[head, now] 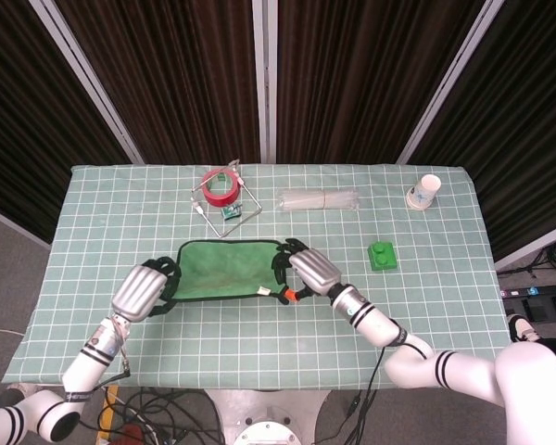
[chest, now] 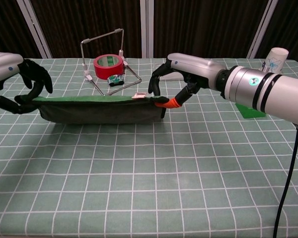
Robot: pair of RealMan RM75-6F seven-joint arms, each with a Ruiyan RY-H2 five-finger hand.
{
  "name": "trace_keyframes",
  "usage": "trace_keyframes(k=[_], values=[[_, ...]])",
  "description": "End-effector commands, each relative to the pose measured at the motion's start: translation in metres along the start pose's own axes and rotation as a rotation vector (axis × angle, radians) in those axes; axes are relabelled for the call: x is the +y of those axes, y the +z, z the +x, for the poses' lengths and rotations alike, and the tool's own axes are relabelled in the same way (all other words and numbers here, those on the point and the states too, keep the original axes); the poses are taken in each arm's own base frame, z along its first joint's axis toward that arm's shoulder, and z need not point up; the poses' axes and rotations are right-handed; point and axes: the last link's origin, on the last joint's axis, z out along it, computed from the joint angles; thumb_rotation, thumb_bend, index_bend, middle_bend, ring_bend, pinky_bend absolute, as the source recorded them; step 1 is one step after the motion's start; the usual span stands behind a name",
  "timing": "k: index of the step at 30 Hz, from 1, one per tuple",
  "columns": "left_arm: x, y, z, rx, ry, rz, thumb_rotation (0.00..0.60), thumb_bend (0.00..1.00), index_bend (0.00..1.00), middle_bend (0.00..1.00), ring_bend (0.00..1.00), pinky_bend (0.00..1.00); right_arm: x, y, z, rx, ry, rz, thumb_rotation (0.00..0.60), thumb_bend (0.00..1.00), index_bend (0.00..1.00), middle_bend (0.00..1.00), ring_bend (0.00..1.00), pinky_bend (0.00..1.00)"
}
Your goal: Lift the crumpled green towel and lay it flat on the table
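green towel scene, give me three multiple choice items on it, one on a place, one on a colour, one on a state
1. Where is the red tape roll relative to the green towel?
A. behind it, toward the curtains
B. lying on top of it
C. in front of it, at the near table edge

2. What colour is the small block to the right of the towel?
A. blue
B. green
C. yellow

3. How is the towel held right now?
A. lying loose, both hands away from it
B. bunched up in the right hand alone
C. stretched between the left hand and the right hand, one at each end

Answers: 1 A, the head view shows the roll further back on the table than the towel. 2 B, the block is bright green in the head view. 3 C, the chest view shows each hand gripping an end with the towel spread out between them.
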Motion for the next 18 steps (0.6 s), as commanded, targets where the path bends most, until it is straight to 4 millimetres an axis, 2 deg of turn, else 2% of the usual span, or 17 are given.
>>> trace_keyframes(k=[1, 9, 13, 18], values=[[0.004, -0.005, -0.006, -0.023, 0.004, -0.015, 0.6, 0.51, 0.71, 0.42, 0.26, 0.37, 0.0, -0.005, -0.004, -0.012, -0.001, 0.003, 0.6, 0.45, 0.77, 0.33, 0.13, 0.05], [0.004, -0.012, -0.02, -0.109, 0.02, -0.018, 0.6, 0.49, 0.69, 0.42, 0.26, 0.37, -0.002, -0.013, -0.02, -0.039, -0.04, 0.017, 0.6, 0.45, 0.77, 0.33, 0.12, 0.04], [0.004, -0.014, -0.028, -0.188, 0.046, -0.02, 0.6, 0.44, 0.6, 0.4, 0.26, 0.37, -0.005, -0.014, -0.032, -0.046, -0.076, 0.035, 0.6, 0.45, 0.77, 0.33, 0.12, 0.04], [0.004, -0.015, -0.034, -0.272, 0.069, -0.018, 0.6, 0.28, 0.43, 0.37, 0.26, 0.37, -0.009, -0.016, -0.044, -0.052, -0.121, 0.055, 0.6, 0.45, 0.77, 0.33, 0.12, 0.04]])
